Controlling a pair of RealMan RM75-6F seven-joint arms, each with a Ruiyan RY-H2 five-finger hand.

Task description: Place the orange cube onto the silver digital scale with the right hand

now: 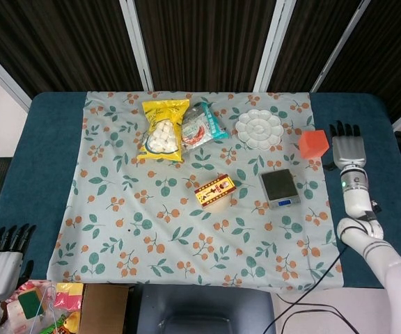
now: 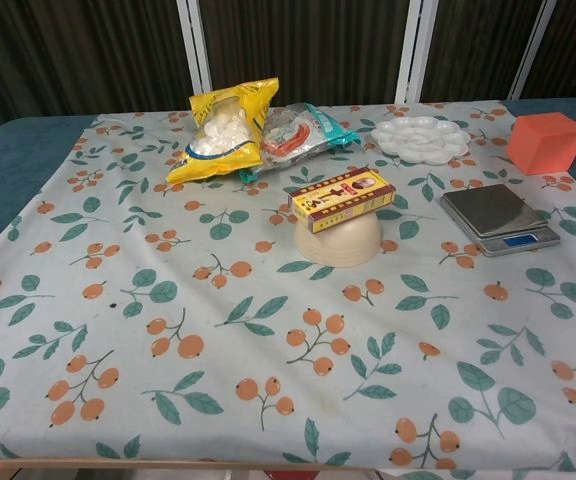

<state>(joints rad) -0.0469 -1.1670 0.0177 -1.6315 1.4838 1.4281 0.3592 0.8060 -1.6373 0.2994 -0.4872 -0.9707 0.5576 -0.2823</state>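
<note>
Orange cube (image 1: 314, 142): resting at the right edge of the floral cloth (image 1: 117, 229), just beside the right hand (image 1: 347, 148), which hovers above the blue tabletop (image 1: 367, 111) with fingers straight, close together and holding nothing, apart from the cube. Silver digital scale (image 1: 280, 188): on the cloth nearer the robot than the cube, bare cloth between them and its platform unoccupied; white palette tray (image 1: 259, 129) sits behind it, small yellow-and-red box (image 1: 215, 189) on a bowl to its left. Left hand (image 1: 2, 259): at the near left corner off the cloth, fingers extended, holding nothing.
</note>
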